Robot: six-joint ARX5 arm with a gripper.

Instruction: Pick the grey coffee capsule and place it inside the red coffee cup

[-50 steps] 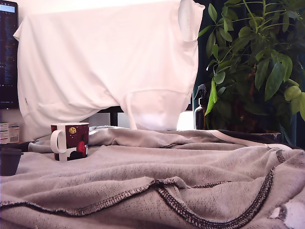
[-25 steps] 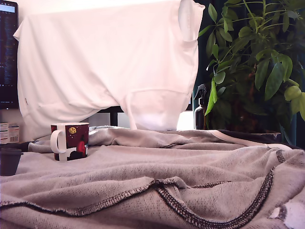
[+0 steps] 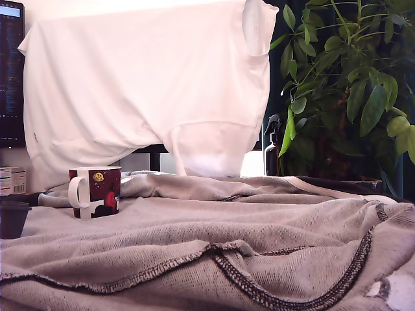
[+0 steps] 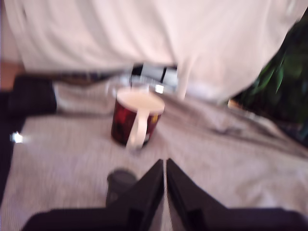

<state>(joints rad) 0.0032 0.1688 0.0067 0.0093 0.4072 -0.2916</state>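
The red coffee cup (image 3: 96,192) stands upright on the grey cloth at the exterior view's left, its white handle pointing left. The grey coffee capsule (image 3: 13,219) sits at that view's left edge, apart from the cup. In the blurred wrist view the cup (image 4: 137,118) is ahead with its handle toward the camera. There the capsule (image 4: 120,183) stands between the cup and my gripper (image 4: 165,164), just beside the fingertips. The two black fingers (image 4: 147,190) are shut together with nothing between them. The gripper does not show in the exterior view.
A rumpled grey cloth (image 3: 214,246) with dark stitched seams covers the table. White fabric (image 3: 149,84) hangs behind. A leafy plant (image 3: 343,84) and a dark spray bottle (image 3: 272,152) stand at the exterior view's back right. A small box (image 3: 11,180) is at the left edge.
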